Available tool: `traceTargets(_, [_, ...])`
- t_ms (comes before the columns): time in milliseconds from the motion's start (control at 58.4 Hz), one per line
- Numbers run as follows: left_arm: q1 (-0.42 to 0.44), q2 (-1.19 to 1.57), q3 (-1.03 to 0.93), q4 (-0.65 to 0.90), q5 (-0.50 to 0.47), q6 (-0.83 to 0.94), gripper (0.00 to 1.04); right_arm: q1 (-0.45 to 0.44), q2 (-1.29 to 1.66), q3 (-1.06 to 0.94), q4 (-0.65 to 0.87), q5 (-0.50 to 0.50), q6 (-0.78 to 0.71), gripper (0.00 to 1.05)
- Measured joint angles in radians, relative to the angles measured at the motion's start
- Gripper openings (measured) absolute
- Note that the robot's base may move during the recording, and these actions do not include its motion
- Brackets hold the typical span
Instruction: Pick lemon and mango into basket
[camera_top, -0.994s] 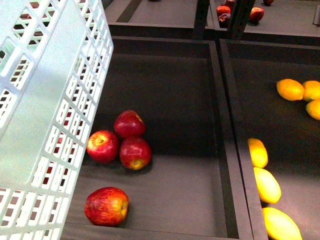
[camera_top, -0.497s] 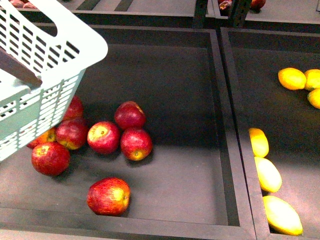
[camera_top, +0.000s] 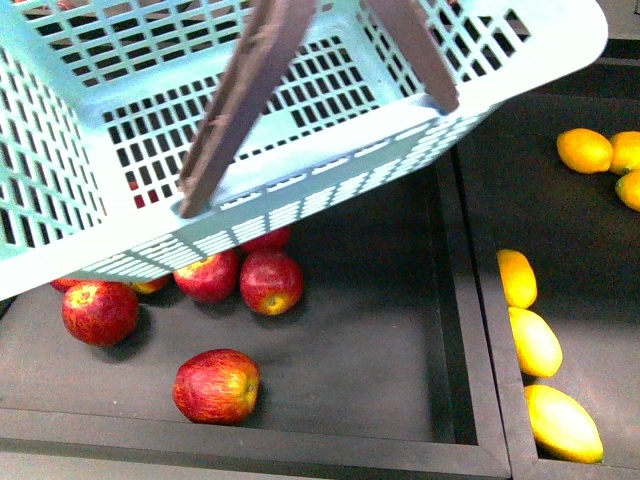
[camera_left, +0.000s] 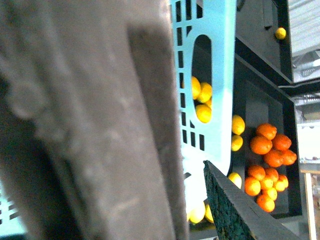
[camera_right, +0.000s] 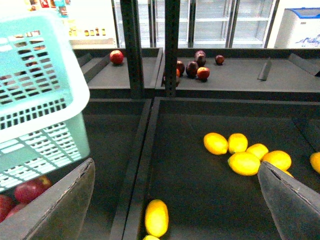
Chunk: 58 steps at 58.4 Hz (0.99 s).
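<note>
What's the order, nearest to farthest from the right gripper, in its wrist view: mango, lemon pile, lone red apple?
From the right gripper:
1. mango, beside the tray's dividing wall.
2. lemon pile, mid-tray.
3. lone red apple, on the far shelf.

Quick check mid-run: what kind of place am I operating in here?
Probably a grocery produce section: dark display bins hold loose apples and lemons, a teal shopping basket hangs over them, and glass-door fridges line the back.
</note>
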<state>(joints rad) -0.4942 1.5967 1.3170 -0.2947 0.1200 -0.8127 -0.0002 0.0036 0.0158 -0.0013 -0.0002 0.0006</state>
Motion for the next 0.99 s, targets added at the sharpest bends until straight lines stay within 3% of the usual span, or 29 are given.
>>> traceTargets(223, [-0.101,0.11,0.151,-0.003,0.019,-0.007,0.28,0.0,0.0,0.0,0.0,0.0,0.0,0.96])
traceTargets(428, [-0.169,0.121,0.164,-0.008,0.079,0.014,0.28,0.0,0.0,0.0,0.0,0.0,0.0,0.96])
traceTargets(857, [-0.182,0.121,0.164,-0.008,0.078,0.02,0.28,0.0,0.0,0.0,0.0,0.0,0.0,0.96])
traceTargets(960, [-0.179,0.121,0.164,-0.008,0.066,0.023,0.28,0.011,0.12,0.082,-0.219,0.15,0.174,0.96])
traceTargets(994, [-0.179,0.121,0.164,-0.009,0.066,0.023,0.28,-0.01,0.163,0.097,-0.265,0.152,0.242,0.96])
